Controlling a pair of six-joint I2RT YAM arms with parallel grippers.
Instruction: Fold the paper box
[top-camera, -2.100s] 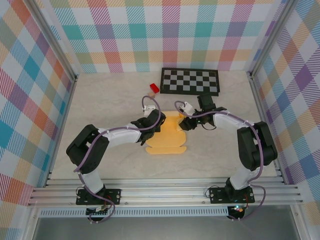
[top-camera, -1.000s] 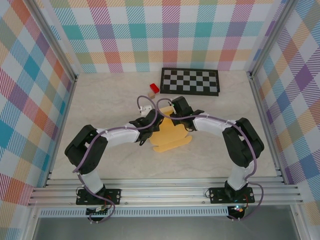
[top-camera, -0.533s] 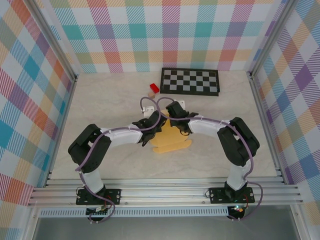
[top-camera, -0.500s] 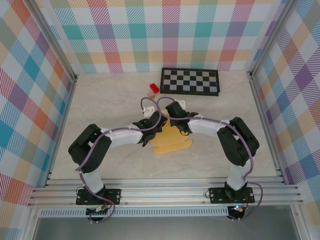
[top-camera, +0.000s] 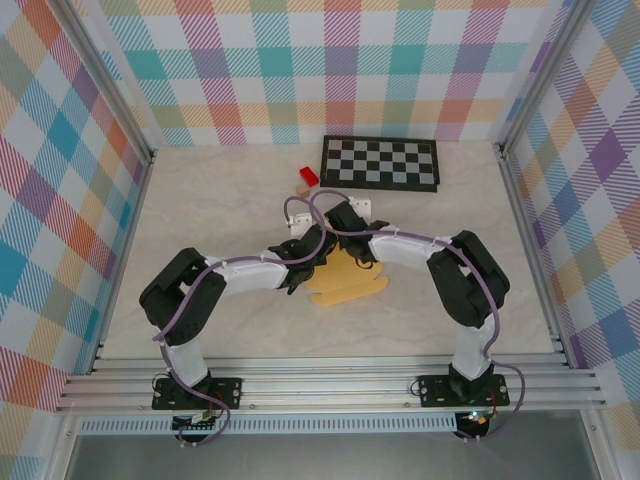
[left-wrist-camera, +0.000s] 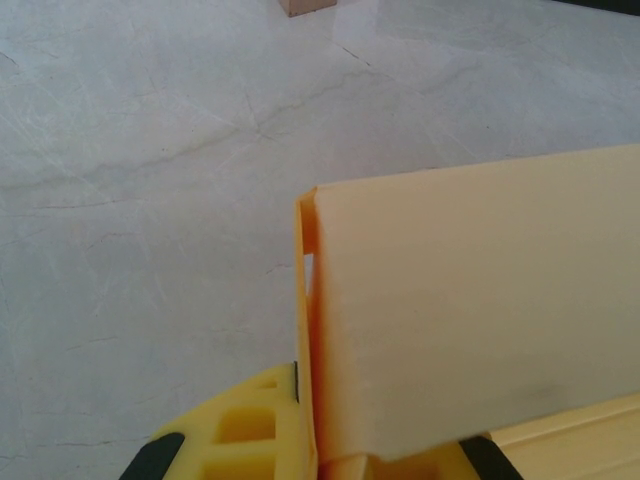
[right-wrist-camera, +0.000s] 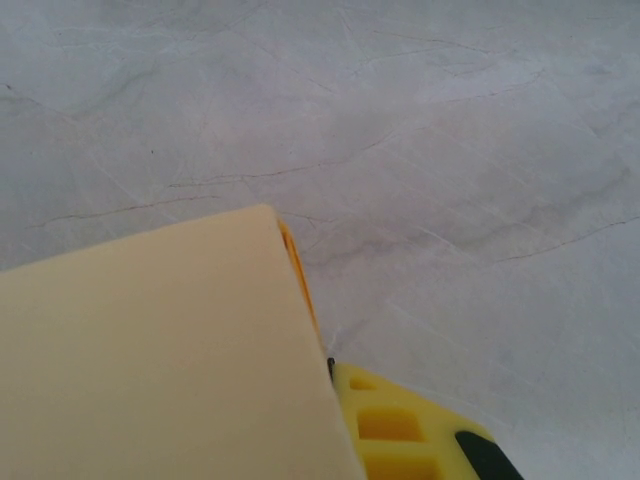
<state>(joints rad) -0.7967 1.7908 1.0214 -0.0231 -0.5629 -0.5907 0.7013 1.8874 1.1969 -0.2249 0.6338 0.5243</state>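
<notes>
The paper box (top-camera: 348, 287) is a yellow-orange card lying at mid-table, partly folded, with its near lobed edge showing below the two wrists. My left gripper (top-camera: 306, 262) comes in from the left and is shut on the card's left side. In the left wrist view a pale raised panel (left-wrist-camera: 480, 300) stands doubled against a thin orange layer, pinched beside my yellow finger (left-wrist-camera: 235, 440). My right gripper (top-camera: 352, 248) reaches in from the right and is shut on the card's far side. In the right wrist view the paper box (right-wrist-camera: 150, 350) hides one finger, and the other finger (right-wrist-camera: 410, 435) presses against its edge.
A black-and-white checkerboard mat (top-camera: 380, 163) lies at the back. A small red block (top-camera: 309, 177) and a tan block (top-camera: 301, 187) sit just left of it, close behind the grippers. Aluminium rails (top-camera: 330, 385) bound the table on the near side.
My right gripper has turned beside the left gripper. The card has been drawn together and turned, so less of it shows flat.
</notes>
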